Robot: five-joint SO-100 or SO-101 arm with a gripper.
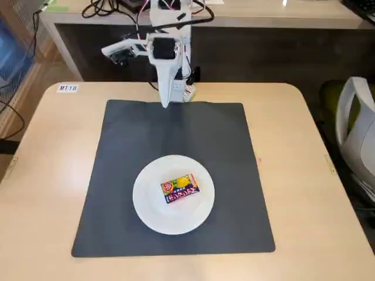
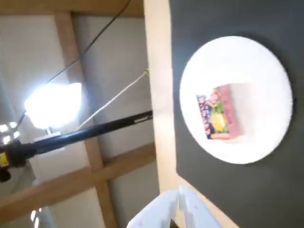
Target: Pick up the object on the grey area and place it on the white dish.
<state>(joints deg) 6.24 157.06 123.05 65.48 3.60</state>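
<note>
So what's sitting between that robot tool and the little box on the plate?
Nothing. In the fixed view, only bare grey mat and a strip of white plate lie between the tool and the box.

Box (image 2: pixel 219 113) on white dish (image 2: pixel 266 137), grey mat (image 2: pixel 199 23) underneath.

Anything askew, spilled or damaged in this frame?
Nothing stands out. The small box lies flat on the white plate, slightly angled, plate sitting on the grey mat. The gripper is well clear.
</note>
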